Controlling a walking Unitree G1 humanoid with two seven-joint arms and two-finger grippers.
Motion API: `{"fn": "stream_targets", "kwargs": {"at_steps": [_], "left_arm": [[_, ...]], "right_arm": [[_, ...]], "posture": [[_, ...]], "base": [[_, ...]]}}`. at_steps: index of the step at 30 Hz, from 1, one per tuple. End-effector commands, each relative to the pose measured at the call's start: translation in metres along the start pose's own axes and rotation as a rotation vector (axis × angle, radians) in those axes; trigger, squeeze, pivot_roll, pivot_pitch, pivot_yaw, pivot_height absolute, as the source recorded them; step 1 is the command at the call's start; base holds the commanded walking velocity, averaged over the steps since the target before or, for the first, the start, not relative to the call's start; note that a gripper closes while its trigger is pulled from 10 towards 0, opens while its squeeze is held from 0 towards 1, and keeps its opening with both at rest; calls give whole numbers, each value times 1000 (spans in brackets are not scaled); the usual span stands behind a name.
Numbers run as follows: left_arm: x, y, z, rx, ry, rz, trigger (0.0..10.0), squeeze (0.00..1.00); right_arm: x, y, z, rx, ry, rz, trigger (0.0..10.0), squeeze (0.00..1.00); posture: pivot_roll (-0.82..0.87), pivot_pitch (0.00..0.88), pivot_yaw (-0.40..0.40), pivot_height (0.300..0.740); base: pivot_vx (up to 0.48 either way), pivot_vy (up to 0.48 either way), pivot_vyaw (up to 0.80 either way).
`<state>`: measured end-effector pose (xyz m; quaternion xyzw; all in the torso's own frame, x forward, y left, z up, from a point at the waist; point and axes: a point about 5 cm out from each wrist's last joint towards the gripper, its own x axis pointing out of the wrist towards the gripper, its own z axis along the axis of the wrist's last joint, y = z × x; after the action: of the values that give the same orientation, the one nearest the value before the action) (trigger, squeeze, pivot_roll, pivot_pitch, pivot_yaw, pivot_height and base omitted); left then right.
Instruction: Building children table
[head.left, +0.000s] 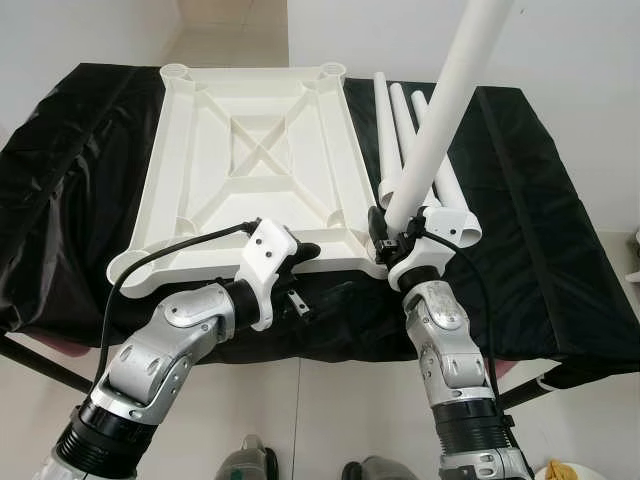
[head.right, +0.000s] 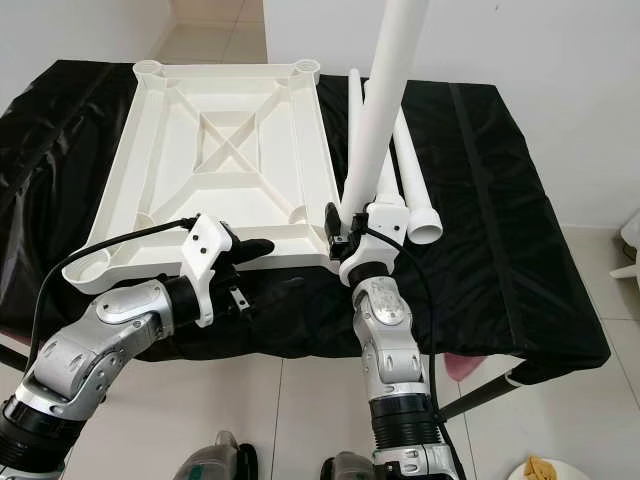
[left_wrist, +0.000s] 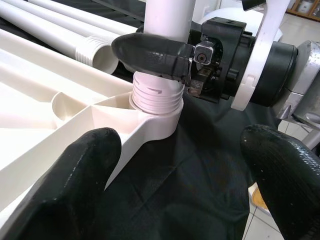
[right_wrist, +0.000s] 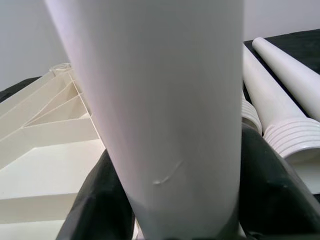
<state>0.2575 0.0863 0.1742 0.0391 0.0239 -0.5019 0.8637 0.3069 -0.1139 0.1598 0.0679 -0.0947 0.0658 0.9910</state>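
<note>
Black-draped workbench (head.left: 540, 230): the right gripper (head.left: 400, 232), fingers clamped around a white leg (head.left: 440, 110), seats its threaded end in the near corner socket (left_wrist: 155, 112) of the upturned tabletop (head.left: 250, 150). The left gripper (head.left: 300, 262), fingers spread, waits beside. Twisting it home likely comes next.

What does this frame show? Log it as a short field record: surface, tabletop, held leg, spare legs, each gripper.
surface: black cloth over a table
tabletop: white tabletop, underside up
held leg: white leg upright, threaded end in near right corner socket
spare legs: loose legs lying right of tabletop
right gripper: shut on leg
left gripper: open, at tabletop's near edge
</note>
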Motion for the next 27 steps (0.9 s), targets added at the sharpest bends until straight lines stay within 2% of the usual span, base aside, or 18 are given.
{"fn": "stream_targets", "kwargs": {"at_steps": [1, 5, 11, 12, 13, 14, 16, 18, 19, 21, 27], "left_arm": [[-1, -2, 4, 13, -10, -39, 10000, 0], [-1, -1, 4, 14, -11, -37, 10000, 0], [1, 1, 5, 17, -17, -33, 10000, 0], [1, 2, 5, 19, -17, -33, 10000, 0], [2, 2, 5, 19, -17, -33, 10000, 0], [2, 2, 5, 19, -17, -34, 10000, 0], [2, 2, 5, 18, -18, -34, 10000, 0], [2, 2, 6, 19, -19, -32, 10000, 0], [2, 2, 6, 19, -19, -32, 10000, 0], [2, 2, 6, 19, -22, -31, 10000, 0], [2, 2, 6, 21, -22, -30, 10000, 0]], "right_arm": [[-2, -6, 3, 55, -11, -29, 10000, 1000], [-3, -8, 6, 49, -22, -14, 10000, 1000], [-3, -17, 15, 10, -34, 127, 10000, 1000], [-3, -17, 17, 3, -33, 186, 10000, 812], [-3, -18, 18, 3, -32, 201, 10000, 812], [-3, -19, 20, -1, -30, 258, 10000, 0], [-3, -19, 21, -4, -28, 295, 10000, 0], [-3, -24, 22, -22, -5, 400, 10000, 0], [-3, -24, 22, -22, -5, 400, 10000, 0], [-2, -31, 23, -61, 15, 459, 10000, 0], [9, -49, 27, -81, 28, 493, 10000, 0]], "posture": [[-13, 92, 16, 740], [-14, 92, 17, 740], [-20, 91, 16, 740], [-22, 90, 17, 740], [-23, 90, 16, 740], [-24, 89, 16, 740], [-24, 89, 16, 740], [-23, 88, 15, 740], [-23, 88, 15, 740], [-23, 88, 15, 740], [-16, 83, 16, 740]], "base": [[0, 0, 0], [0, 0, 0], [0, 0, 0], [0, 0, 0], [0, 0, 0], [0, 0, 0], [0, 0, 0], [0, 0, 0], [0, 0, 0], [0, 0, 0], [0, 0, 0]]}}
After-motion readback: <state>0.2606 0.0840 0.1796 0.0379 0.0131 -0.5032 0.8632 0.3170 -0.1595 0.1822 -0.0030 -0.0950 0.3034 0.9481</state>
